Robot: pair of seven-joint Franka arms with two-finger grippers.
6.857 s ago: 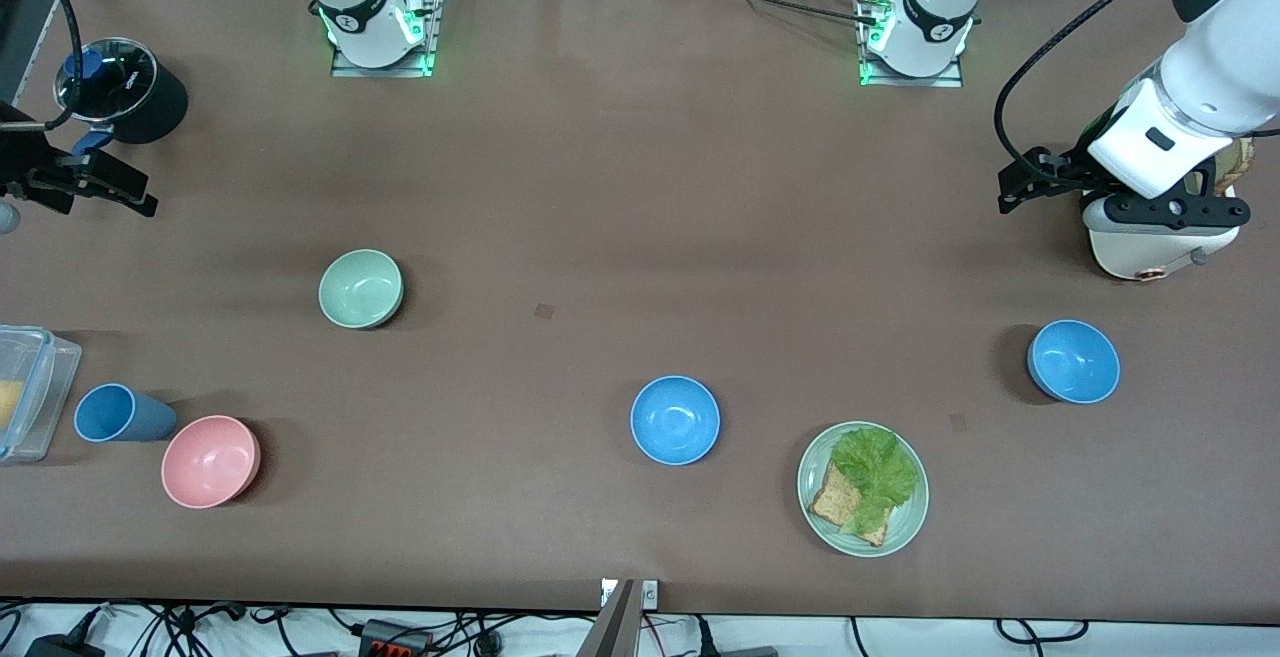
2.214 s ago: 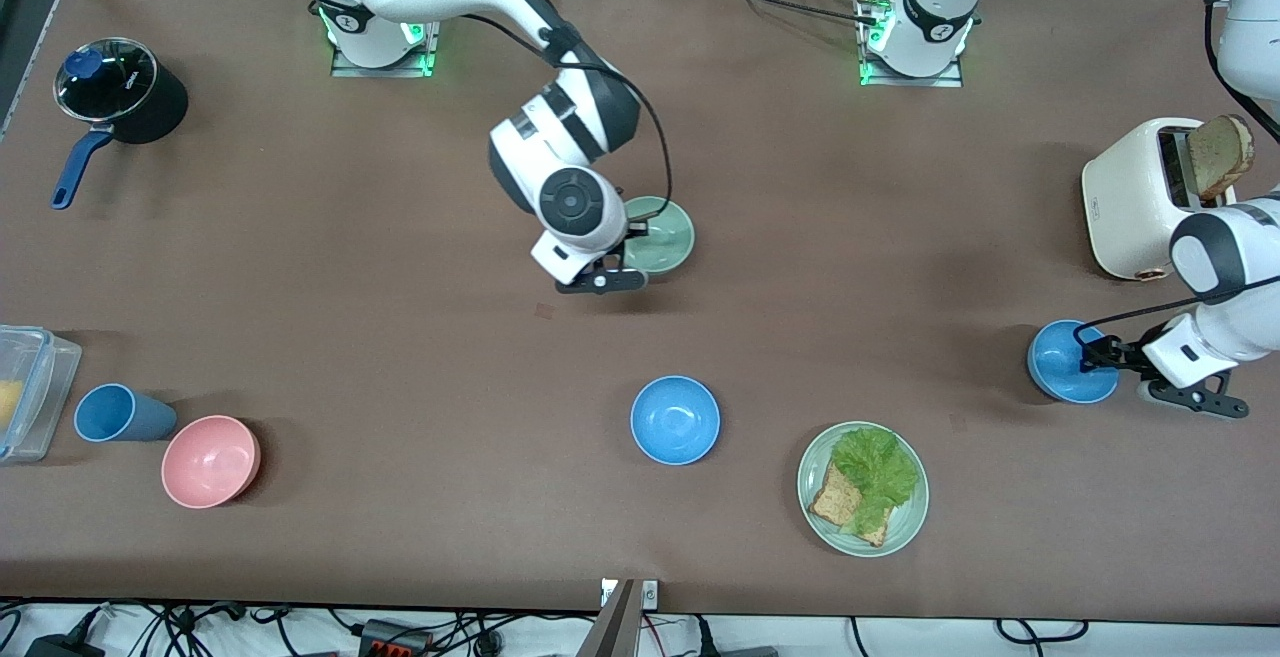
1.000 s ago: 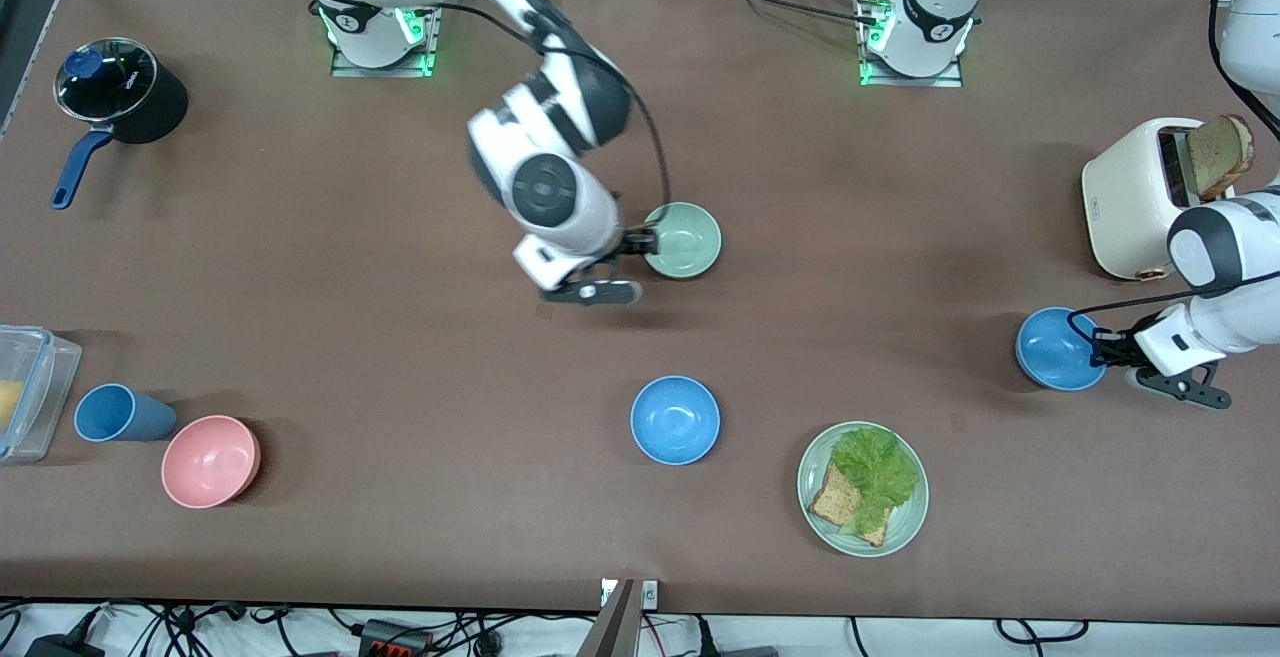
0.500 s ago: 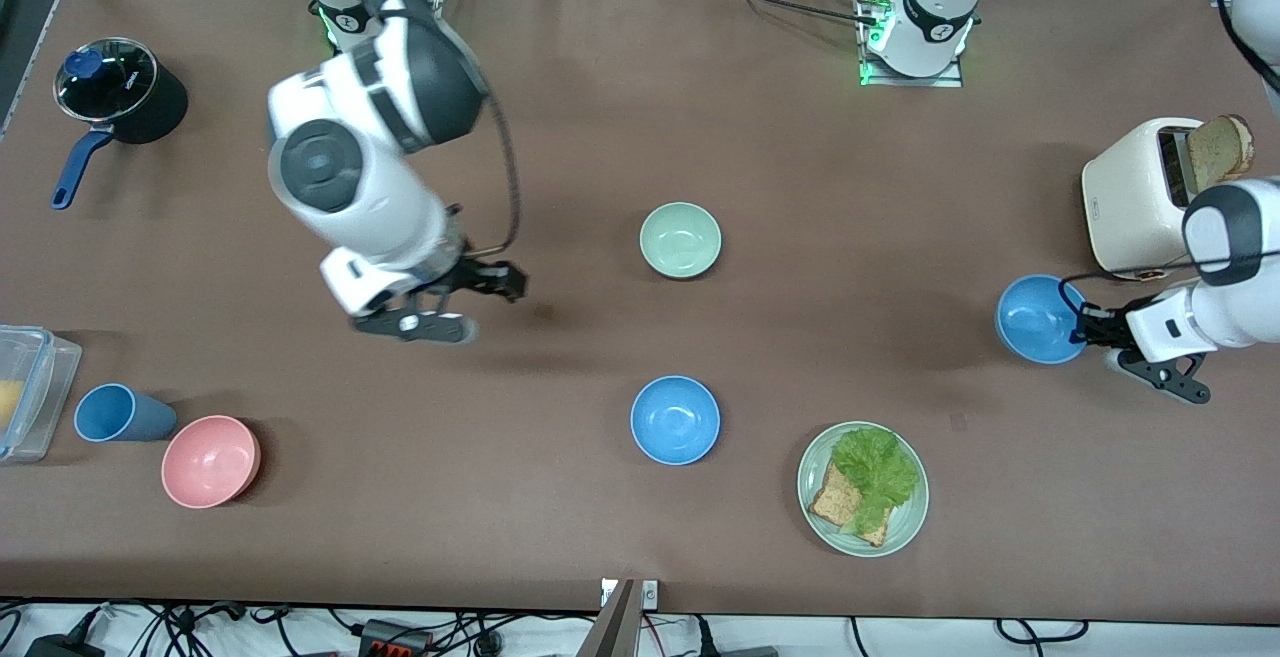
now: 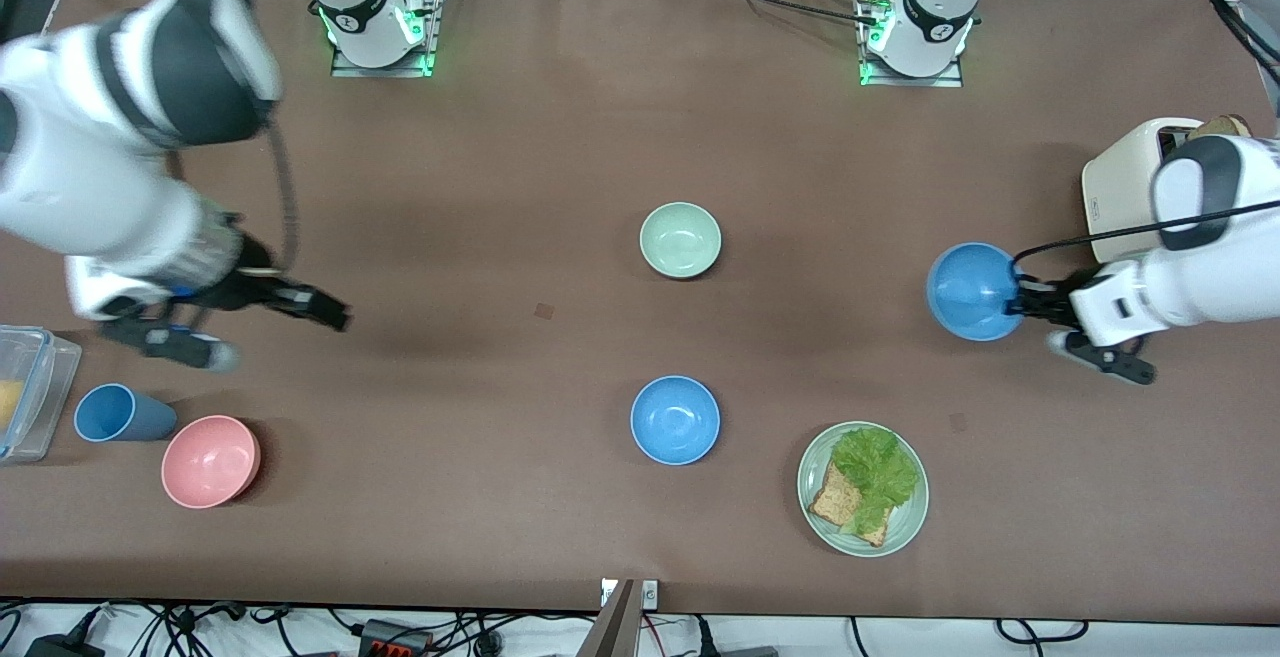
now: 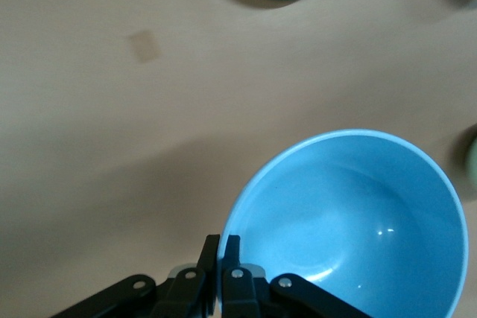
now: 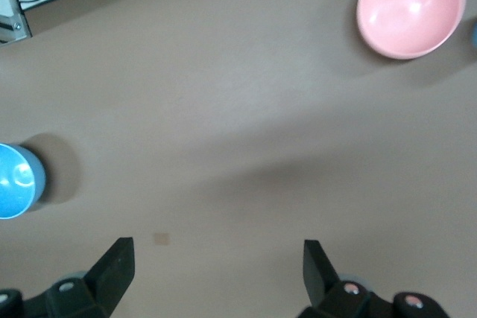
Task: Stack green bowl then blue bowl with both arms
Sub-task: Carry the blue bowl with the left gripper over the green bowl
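Observation:
The green bowl [image 5: 680, 239] stands upright alone at the table's middle. My left gripper [image 5: 1020, 299] is shut on the rim of a blue bowl [image 5: 972, 292] and holds it tilted in the air, over the table between the toaster and the green bowl. In the left wrist view the jaws [image 6: 221, 247] pinch that bowl's [image 6: 350, 221] rim. A second blue bowl [image 5: 675, 420] sits nearer the front camera than the green bowl. My right gripper [image 5: 325, 312] is open and empty over the table toward the right arm's end; its fingers [image 7: 119, 266] stand wide apart.
A pale green plate [image 5: 905, 527] with lettuce and bread sits beside the second blue bowl. A toaster [image 5: 1125, 197] stands at the left arm's end. A pink bowl [image 5: 210, 460], a blue cup [image 5: 115, 414] and a clear container [image 5: 25, 392] sit at the right arm's end.
My right gripper let go of the green bowl at the middle and drew back toward its end. My left gripper lifted the blue bowl and carried it toward the middle.

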